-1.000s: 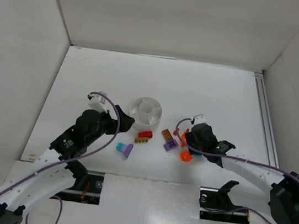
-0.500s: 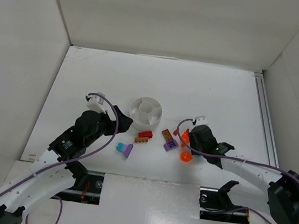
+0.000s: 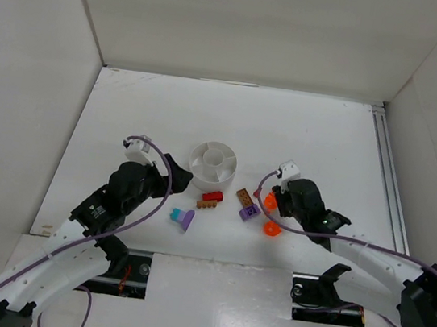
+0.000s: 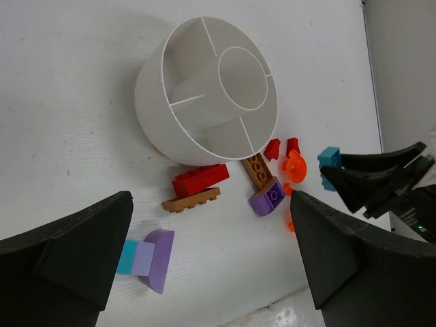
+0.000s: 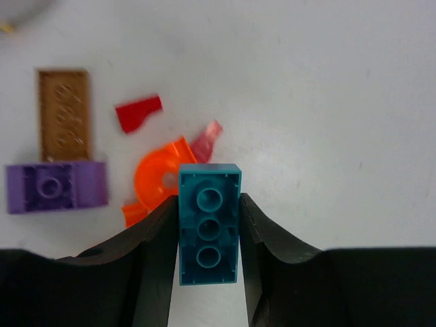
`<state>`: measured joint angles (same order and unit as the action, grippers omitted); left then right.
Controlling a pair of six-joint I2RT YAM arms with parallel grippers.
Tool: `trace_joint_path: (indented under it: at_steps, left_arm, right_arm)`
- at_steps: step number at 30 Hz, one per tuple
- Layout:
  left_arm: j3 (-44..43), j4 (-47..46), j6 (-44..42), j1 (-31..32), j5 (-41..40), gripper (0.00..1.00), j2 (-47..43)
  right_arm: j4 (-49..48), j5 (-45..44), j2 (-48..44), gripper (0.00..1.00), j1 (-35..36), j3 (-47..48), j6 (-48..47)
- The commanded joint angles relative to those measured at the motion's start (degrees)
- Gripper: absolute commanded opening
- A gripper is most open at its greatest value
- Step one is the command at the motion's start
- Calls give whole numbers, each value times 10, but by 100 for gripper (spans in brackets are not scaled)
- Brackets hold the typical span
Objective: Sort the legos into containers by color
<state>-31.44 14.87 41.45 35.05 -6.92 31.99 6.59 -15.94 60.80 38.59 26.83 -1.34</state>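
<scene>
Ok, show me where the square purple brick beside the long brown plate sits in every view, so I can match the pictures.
Top external: the purple brick lies just right of centre, in the loose cluster.
Left wrist: it lies right of centre, in the lower half.
Right wrist: it lies at the left edge, about mid-height.
Shared landmark: the brown plate, with one end right against the brick in all three.

orange round piece (image 5: 153, 178) half hidden behind teal brick (image 5: 208, 221), right hand cropped by bottom edge

Open white tabletop (image 3: 289, 125), upper frame; small coloured plastic bricks (image 3: 212, 198) crowd the centre below the round white plastic dish (image 3: 192, 158).
</scene>
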Motion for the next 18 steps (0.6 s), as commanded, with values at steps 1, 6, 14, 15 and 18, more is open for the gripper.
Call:
trace_joint_path:
  at_steps: [1, 6, 14, 15, 18]
  left_arm:
    - [2, -16, 4, 2, -7, 100, -9]
    - [2, -36, -2, 2, -1, 100, -9]
    - [-3, -49, -8, 2, -1, 100, 14]
    - [-3, -49, -8, 2, -1, 100, 14]
    - [-8, -55, -14, 2, -1, 100, 14]
  right_arm:
    - [-180, 87, -36, 26, -3, 25, -159]
    - [-410, 308, 14, 28, -3, 48, -262]
    - [-645, 513, 208, 29, -3, 108, -238]
    - [-669, 514, 223, 29, -3, 114, -231]
    - [-737, 555, 279, 29, -8, 129, -199]
